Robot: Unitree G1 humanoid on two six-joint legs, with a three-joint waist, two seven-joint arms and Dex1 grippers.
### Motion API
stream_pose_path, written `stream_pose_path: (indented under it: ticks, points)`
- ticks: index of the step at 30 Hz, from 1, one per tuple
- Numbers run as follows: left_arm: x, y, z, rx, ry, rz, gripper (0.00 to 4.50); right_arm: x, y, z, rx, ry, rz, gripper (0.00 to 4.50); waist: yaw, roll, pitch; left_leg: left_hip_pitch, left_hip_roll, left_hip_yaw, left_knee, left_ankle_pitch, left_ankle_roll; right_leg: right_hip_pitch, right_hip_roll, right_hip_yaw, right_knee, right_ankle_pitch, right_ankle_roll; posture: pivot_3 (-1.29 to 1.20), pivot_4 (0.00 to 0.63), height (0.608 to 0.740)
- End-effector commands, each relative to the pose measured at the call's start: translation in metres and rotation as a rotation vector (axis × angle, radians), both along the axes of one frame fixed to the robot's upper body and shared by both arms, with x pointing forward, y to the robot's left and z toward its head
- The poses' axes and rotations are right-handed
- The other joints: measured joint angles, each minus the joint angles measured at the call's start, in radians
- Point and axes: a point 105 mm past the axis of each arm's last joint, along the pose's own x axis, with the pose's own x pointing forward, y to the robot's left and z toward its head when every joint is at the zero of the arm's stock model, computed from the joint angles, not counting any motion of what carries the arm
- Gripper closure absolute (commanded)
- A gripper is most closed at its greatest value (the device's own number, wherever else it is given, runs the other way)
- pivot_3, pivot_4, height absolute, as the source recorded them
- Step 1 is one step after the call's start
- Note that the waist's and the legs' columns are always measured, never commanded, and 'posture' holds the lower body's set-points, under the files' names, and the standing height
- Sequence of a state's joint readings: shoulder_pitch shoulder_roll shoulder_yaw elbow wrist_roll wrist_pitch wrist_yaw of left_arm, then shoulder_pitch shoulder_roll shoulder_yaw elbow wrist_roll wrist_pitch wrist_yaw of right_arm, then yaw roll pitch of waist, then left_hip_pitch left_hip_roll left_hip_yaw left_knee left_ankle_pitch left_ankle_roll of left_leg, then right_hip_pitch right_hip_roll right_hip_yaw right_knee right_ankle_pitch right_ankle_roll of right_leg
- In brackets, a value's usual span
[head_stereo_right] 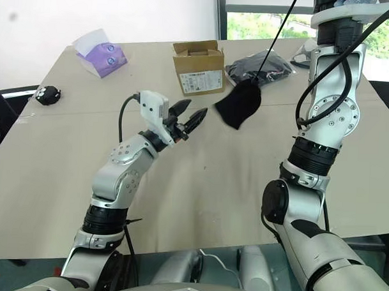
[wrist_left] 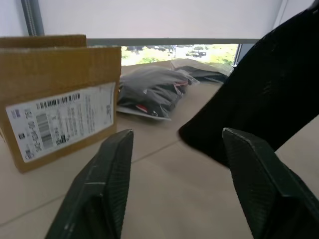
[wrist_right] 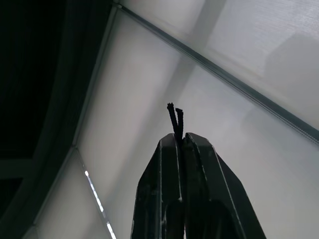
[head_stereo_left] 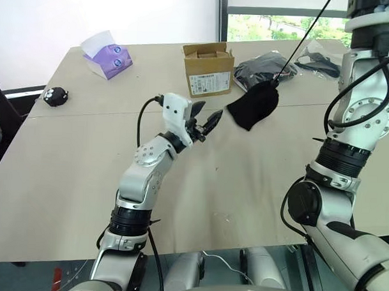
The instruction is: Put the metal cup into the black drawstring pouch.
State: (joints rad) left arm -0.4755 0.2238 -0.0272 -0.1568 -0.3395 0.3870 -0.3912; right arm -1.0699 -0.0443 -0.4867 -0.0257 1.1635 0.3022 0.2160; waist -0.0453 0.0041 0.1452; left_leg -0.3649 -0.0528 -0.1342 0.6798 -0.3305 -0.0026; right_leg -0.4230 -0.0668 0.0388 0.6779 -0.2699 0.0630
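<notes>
The soft black drawstring pouch (head_stereo_left: 253, 104) hangs above the pale wooden desk (head_stereo_left: 65, 179) by its thin black cord (head_stereo_left: 307, 34), which runs up and to the right to the right gripper (wrist_right: 180, 140), whose fingers pinch the cord ends. The left gripper (head_stereo_left: 205, 123) is just left of the pouch, fingers apart. Behind them stands the open brown cardboard box (head_stereo_left: 208, 69); right of it lie what seem to be dark bundles in clear plastic bags (head_stereo_left: 266, 66). A purple tissue pack (head_stereo_left: 107, 56) sits far left at the back, a small black round object (head_stereo_left: 55, 96) at the left edge.

Black pouch (head_stereo_left: 252, 105), tan box (head_stereo_left: 208, 70), purple tissue pack (head_stereo_left: 108, 55).
</notes>
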Motion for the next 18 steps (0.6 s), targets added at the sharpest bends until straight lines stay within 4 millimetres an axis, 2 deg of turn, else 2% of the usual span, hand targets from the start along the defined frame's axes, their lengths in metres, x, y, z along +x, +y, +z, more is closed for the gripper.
stream_pose_path:
  ticks: [1, 5, 12, 15, 18]
  points:
    - [-0.005, 0.006, 0.016, -0.048, -0.062, 0.006, 1.79, -0.016, 0.007, 0.005, -0.014, -0.072, 0.068, 4.50, -0.001, 0.000, 0.000, 0.000, 0.000, 0.000, 0.000, 0.000, 0.000, 0.000, 0.000, 0.000, 0.000, 0.000, 0.000, 0.00, 0.150, 0.740]
    - [-0.004, 0.014, 0.014, -0.051, -0.053, 0.033, 1.79, -0.019, 0.013, 0.003, -0.050, -0.077, 0.088, 4.50, -0.001, 0.000, 0.000, 0.000, 0.000, 0.000, 0.000, 0.000, 0.000, 0.000, 0.000, 0.000, 0.000, 0.000, 0.000, 0.00, 0.150, 0.740]
    - [-0.002, 0.022, 0.011, -0.065, -0.039, 0.058, 1.79, -0.019, 0.038, -0.014, -0.220, -0.063, 0.119, 4.50, 0.000, 0.000, 0.000, 0.000, 0.000, 0.000, 0.000, 0.000, 0.000, 0.000, 0.000, 0.000, 0.000, 0.000, 0.000, 0.00, 0.150, 0.740]
    - [-0.003, 0.027, 0.006, -0.056, -0.025, 0.067, 1.73, -0.019, 0.040, -0.017, -0.252, -0.060, 0.122, 3.57, -0.001, 0.000, 0.000, 0.000, 0.000, 0.000, 0.000, 0.000, 0.000, 0.000, 0.000, 0.000, 0.000, 0.000, 0.000, 0.00, 0.150, 0.740]
    - [-0.007, 0.033, 0.000, -0.047, -0.006, 0.068, 1.73, -0.021, 0.039, -0.018, -0.253, -0.067, 0.143, 2.21, 0.001, 0.000, 0.000, 0.000, 0.000, 0.000, 0.000, 0.000, 0.000, 0.000, 0.000, 0.000, 0.000, 0.000, 0.000, 0.00, 0.150, 0.740]
